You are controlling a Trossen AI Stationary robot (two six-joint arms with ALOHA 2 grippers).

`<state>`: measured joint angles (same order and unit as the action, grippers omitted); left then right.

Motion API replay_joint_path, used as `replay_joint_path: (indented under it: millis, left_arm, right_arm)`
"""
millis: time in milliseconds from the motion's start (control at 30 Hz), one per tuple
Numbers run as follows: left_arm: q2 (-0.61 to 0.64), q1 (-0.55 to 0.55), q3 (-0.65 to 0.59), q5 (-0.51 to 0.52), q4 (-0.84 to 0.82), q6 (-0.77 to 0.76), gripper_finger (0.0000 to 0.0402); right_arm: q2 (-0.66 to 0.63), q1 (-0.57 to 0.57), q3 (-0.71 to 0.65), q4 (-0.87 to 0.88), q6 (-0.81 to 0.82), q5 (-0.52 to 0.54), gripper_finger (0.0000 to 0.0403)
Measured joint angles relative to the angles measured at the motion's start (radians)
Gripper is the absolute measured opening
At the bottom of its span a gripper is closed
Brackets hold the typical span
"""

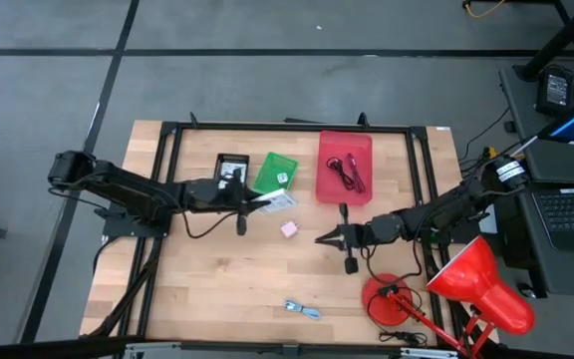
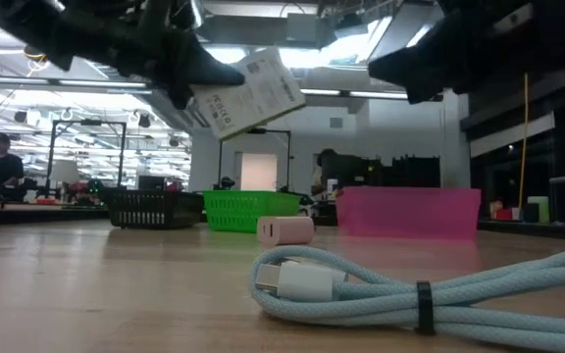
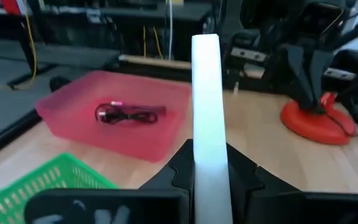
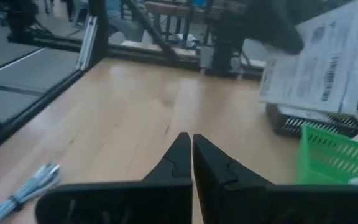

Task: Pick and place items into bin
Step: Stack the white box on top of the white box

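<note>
The left gripper [image 1: 257, 202] hangs above the middle of the table [image 1: 207, 279], its fingers [image 3: 179, 168] clamped on a white printed paper packet [image 1: 278, 201] lifted clear of the wood, just beside the green plastic basket [image 1: 274, 172]. The right gripper [image 1: 325, 237] hovers nearer the table's right edge with its fingers [image 4: 180, 155] pressed together and holding nothing. A small pink cube [image 1: 289, 229] lies between the two grippers. Red and black cords [image 1: 346, 171] rest in the pink tray [image 1: 345, 189] by the far edge. A pale blue coiled cable [image 1: 302, 309] lies near the front edge.
</note>
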<state>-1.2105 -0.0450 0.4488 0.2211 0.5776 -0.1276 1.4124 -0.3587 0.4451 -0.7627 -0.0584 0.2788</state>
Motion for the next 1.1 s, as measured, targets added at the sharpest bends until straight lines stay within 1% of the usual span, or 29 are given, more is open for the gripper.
replay_joint_path:
  millis: [100, 167, 333, 500, 700, 867, 967, 1100]
  left_arm:
    - [0.0, -0.001, -0.052, 0.012, 0.105, 0.0, 0.0033]
    - [0.003, -0.001, -0.082, 0.014, 0.138, 0.002, 0.0033]
    - [0.014, -0.007, -0.108, 0.019, 0.153, 0.01, 0.0033]
    - [0.053, -0.009, -0.118, 0.085, 0.15, 0.018, 0.0033]
    - [0.121, -0.009, -0.118, 0.245, 0.072, 0.017, 0.0033]
    - [0.164, -0.009, -0.119, 0.436, -0.053, -0.056, 0.0033]
    - [0.182, -0.009, -0.119, 0.532, -0.074, -0.078, 0.0033]
    - [0.206, -0.009, -0.119, 0.634, -0.089, -0.087, 0.0033]
  right_arm:
    - [0.003, 0.031, 0.0, -0.018, -0.007, -0.002, 0.0]
    - [0.006, 0.059, 0.0, -0.024, 0.004, -0.002, 0.0]
    - [0.007, 0.126, 0.0, -0.051, 0.06, -0.002, 0.0]
    - [0.007, 0.177, 0.0, -0.068, 0.066, -0.001, 0.0]
    - [0.007, 0.217, 0.0, -0.068, 0.058, -0.001, 0.0]
    - [0.007, 0.231, 0.0, -0.067, 0.051, -0.001, 0.0]
    - [0.007, 0.242, 0.0, -0.067, 0.031, -0.002, 0.0]
    - [0.007, 0.26, 0.0, -0.067, 0.027, -0.001, 0.0]
